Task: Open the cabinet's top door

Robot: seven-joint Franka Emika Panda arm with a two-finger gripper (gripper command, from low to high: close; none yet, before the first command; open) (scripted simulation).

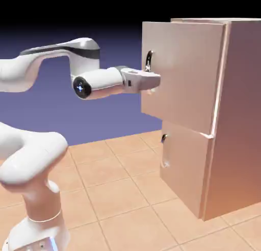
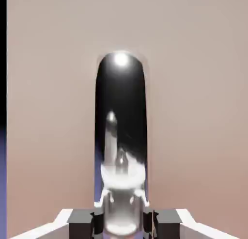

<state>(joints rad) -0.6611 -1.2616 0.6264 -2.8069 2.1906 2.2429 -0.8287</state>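
Note:
The pinkish-beige cabinet (image 1: 237,117) stands at the right of the exterior view. Its top door (image 1: 183,72) is swung slightly out from the cabinet front, with its free edge toward the arm. A curved dark metallic handle (image 1: 148,60) sits near that edge. My gripper (image 1: 154,82) reaches level to the handle's lower part. In the hand view the shiny handle (image 2: 121,131) fills the middle against the top door (image 2: 193,87), and my gripper (image 2: 122,224) is shut on its near end, one grey finger (image 2: 82,222) on either side.
The shorter lower door (image 1: 186,166) with its own small handle (image 1: 164,139) sits closed under the top door. The white arm (image 1: 35,158) rises from the lower left over the orange tiled floor (image 1: 117,194).

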